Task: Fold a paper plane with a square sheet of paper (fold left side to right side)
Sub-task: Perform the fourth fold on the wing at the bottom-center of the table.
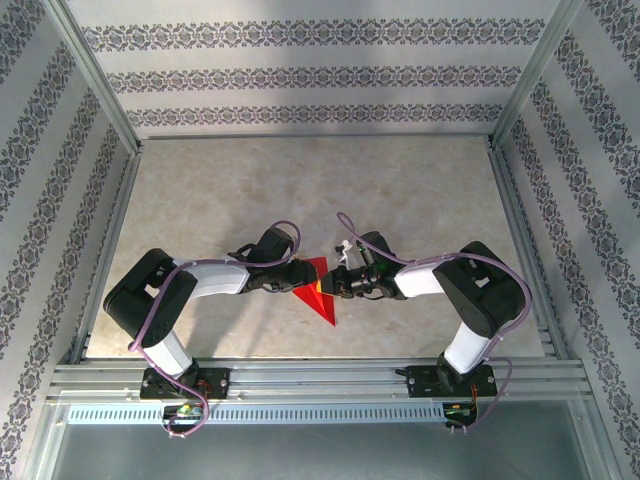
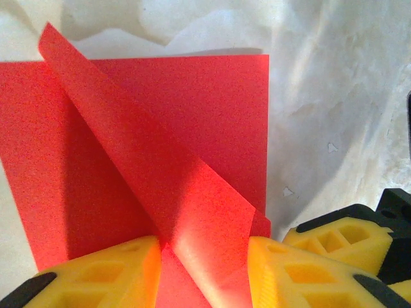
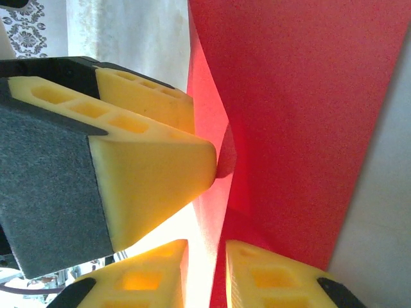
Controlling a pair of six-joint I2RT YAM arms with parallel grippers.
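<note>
The square sheet of paper (image 1: 323, 302) is bright red and lies on the table between the two arms, with a flap standing up from it. In the left wrist view the sheet (image 2: 192, 96) lies flat, and the flap runs diagonally down between my left gripper's (image 2: 204, 273) parted yellow fingers. My left gripper (image 1: 302, 283) is open around the flap. My right gripper (image 1: 338, 284) meets it from the right. Its jaws (image 3: 205, 274) stand close together on the upright flap of the sheet (image 3: 308, 96). One left finger (image 3: 148, 154) touches the flap just above them.
The beige marbled tabletop (image 1: 320, 190) is ringed by an aluminium frame and patterned walls. The right gripper's yellow fingers (image 2: 340, 239) sit close beside the left gripper. The near rail (image 1: 320, 375) runs just behind both arm bases.
</note>
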